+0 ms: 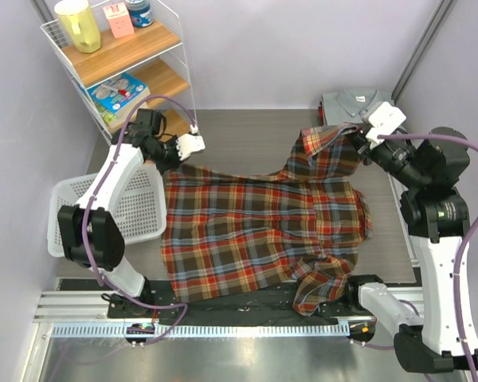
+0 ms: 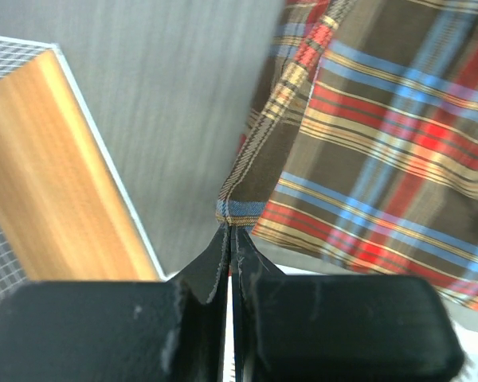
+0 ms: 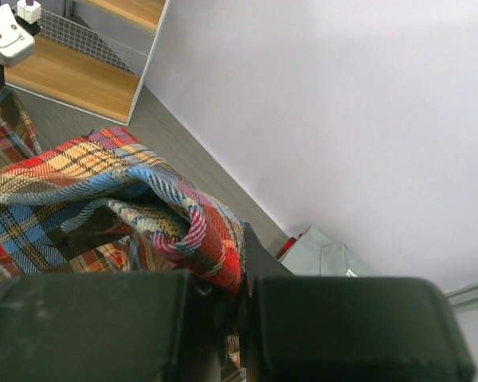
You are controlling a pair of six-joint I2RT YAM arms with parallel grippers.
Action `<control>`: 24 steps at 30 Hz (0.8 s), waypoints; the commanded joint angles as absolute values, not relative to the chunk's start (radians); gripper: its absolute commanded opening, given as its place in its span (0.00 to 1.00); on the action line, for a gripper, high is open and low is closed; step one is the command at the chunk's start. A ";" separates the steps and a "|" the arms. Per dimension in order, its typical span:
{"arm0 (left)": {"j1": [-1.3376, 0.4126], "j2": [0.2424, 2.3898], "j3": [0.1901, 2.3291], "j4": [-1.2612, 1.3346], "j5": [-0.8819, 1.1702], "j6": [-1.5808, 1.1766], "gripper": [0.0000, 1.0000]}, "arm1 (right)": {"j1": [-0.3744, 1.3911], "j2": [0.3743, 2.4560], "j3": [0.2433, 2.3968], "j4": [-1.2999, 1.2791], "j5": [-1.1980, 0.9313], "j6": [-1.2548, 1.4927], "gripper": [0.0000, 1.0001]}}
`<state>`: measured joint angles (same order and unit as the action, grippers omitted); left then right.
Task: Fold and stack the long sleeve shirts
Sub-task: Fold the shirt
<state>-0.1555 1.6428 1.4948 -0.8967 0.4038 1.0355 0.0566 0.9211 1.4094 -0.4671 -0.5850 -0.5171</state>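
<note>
Your left gripper (image 2: 227, 232) pinches the plaid shirt (image 1: 263, 227) at its far-left hem; your right gripper (image 3: 237, 274) clamps its bunched cloth (by the grey shirt (image 1: 352, 102), far right corner).

Left arm (image 1: 115, 177), right arm (image 1: 440, 267): white shells running between bulky black joint housings. Purple cables (image 1: 169, 97) looping along each arm from wrist toward base. White camera blocks (image 1: 386, 119) sitting at both wrists. Left claw (image 2: 227, 232): two matte black fingers tapering to thin tips, scuffed blocky black bodies sitting behind. Right claw (image 3: 239, 259): same black blocks, faint pale specks showing on top faces.
</note>
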 commanded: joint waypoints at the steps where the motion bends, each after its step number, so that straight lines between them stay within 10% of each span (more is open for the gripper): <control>1: -0.150 1.569 1.433 -0.968 0.453 1.078 0.00 | 0.054 0.871 1.394 -0.512 -0.568 -0.529 0.01; 16: -0.190 1.580 1.243 -1.046 0.431 1.120 0.01 | 0.052 0.804 1.241 -0.649 -0.623 -0.618 0.01; 24: -0.189 1.595 1.284 -1.115 0.482 1.126 0.38 | 0.052 0.821 1.183 -0.698 -0.718 -0.666 0.01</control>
